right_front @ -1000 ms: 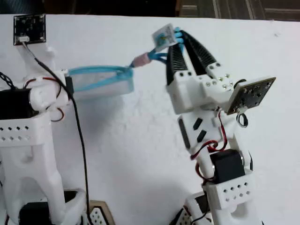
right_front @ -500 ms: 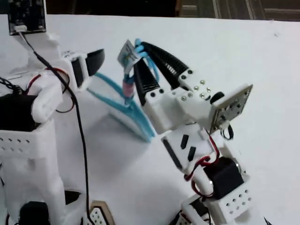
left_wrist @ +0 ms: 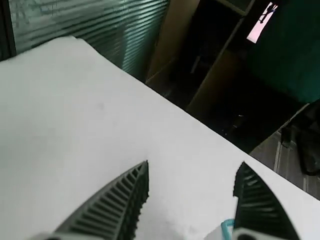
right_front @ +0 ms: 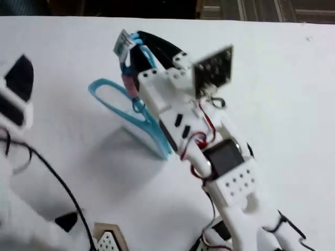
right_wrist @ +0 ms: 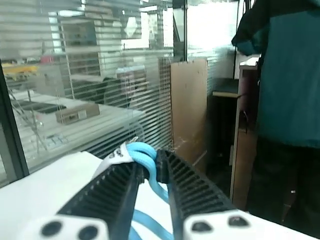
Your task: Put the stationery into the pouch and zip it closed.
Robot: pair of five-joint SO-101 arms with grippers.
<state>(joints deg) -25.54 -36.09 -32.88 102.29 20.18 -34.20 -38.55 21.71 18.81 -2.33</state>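
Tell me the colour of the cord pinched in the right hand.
Light blue; the cord shows best in the right wrist view, held by the right hand.

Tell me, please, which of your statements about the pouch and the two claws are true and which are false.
1. The right claw is shut on the blue loop attached to the pouch. True.
2. The left claw grips the pouch. False: it is open, with nothing between its fingers.
3. The pouch's trim is red. False: the trim is blue.
4. A small white tag sits at the loop, by the right claw's tips. True.
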